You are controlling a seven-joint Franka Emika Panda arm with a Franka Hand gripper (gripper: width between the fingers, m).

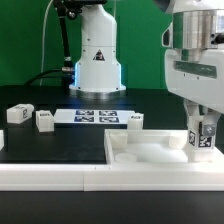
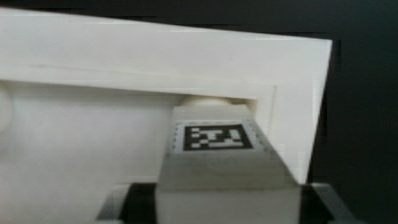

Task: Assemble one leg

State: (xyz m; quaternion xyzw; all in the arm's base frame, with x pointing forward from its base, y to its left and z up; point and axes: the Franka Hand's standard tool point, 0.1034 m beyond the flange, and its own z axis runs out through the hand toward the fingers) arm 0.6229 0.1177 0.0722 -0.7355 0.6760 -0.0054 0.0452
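The arm [image 1: 196, 60] hangs down at the exterior view's right, wrist vertical; the gripper [image 1: 202, 140] points straight at the table; its two fingers [image 1: 192, 136] stand close together, clamped on the leg [image 1: 203, 139]; in the wrist view the fingertips show at the bottom.

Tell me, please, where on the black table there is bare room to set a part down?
Bare table lies between the marker board and the tray-like part, toward the exterior view's left. It is clear of the gripper holding the leg over the tray's corner.
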